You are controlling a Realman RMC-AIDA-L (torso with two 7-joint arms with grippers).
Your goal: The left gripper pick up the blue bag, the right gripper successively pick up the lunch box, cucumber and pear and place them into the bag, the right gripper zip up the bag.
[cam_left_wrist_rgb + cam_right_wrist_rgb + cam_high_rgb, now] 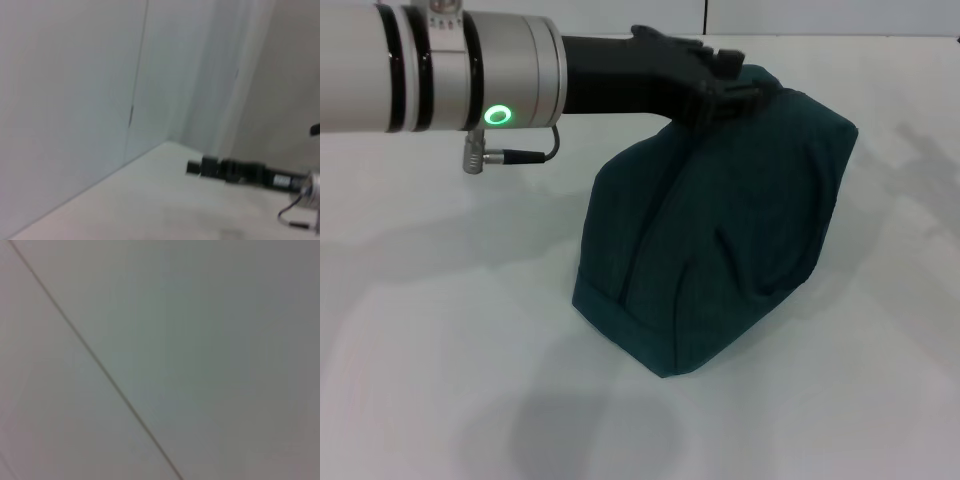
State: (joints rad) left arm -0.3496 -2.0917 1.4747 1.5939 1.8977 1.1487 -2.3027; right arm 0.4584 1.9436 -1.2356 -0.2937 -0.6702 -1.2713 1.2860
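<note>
I have the blue bag [720, 240] standing on the white bench [440, 330], a little right of centre in the head view, its top drawn shut and bulging as if loaded. My left gripper [715, 80] reaches in from the left at the bag's top edge, and its fingers are slightly open and opening over the fabric or handle there, though their exact place is partly hidden by the claw itself.

The bag is soft cloth; I judge it will sag and fold under a pinch, so the stiff top seam or a loop handle is the place to take it, not the slack side panel. If it is full it will be heavy and swing when lifted.

The right gripper [197, 167] shows only in the left wrist view, stretched out low over the bench and well apart from the bag; I cannot tell whether its fingers are open. I see no lunch box, cucumber or pear outside.

The bench is smooth, matt and pale. Behind it stand plain light wall panels with a thin vertical seam.
</note>
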